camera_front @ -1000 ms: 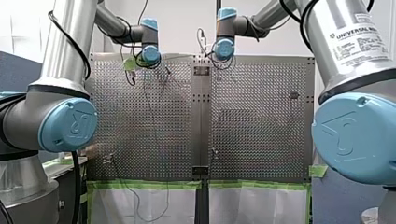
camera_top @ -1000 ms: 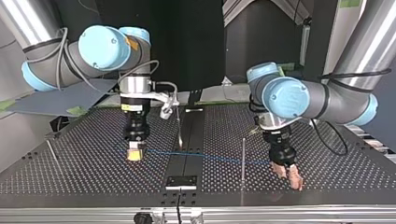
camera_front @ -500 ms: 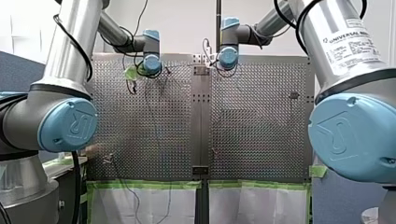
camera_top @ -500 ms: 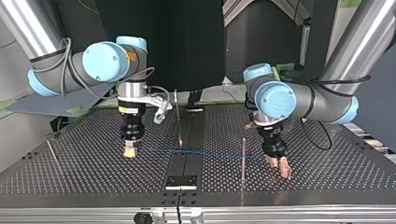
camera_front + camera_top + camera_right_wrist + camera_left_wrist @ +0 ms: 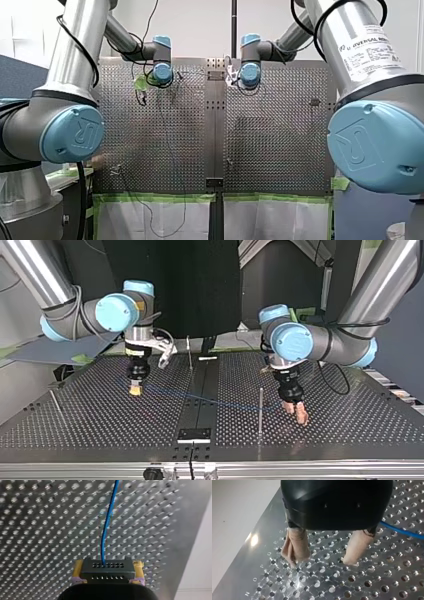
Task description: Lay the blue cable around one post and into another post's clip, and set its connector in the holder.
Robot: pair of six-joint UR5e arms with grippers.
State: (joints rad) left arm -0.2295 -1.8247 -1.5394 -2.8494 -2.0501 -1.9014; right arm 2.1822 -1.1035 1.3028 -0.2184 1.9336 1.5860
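— Start me at the top view's left. What's there?

— A thin rod (image 5: 56,404) standing tilted on the perforated table (image 5: 100,427). Next along is the right gripper (image 5: 135,389), low over the holes. Its wrist camera shows the yellow pads (image 5: 77,570) clamped on either side of a black connector (image 5: 108,569).

— And the blue cable (image 5: 200,399)?

— It comes straight out of that connector and runs across the table toward the view's right, over the middle strip (image 5: 205,375). A slim post (image 5: 189,352) stands further back by that strip, apart from the cable. A small dark plate (image 5: 194,434) sits at the table's near edge.

— Does it get to the nearer post?

— It meets the front post (image 5: 260,407) around mid-height. Which side of it the cable passes, I can't tell from here.

— Then the left gripper (image 5: 296,412)?

— Just to the right of that post, pointing down with its tips close to the table. In its own wrist view the beige pads (image 5: 296,547) stand apart, nothing gripped, only bare table between them. The cable shows beside the gripper, not between the pads.
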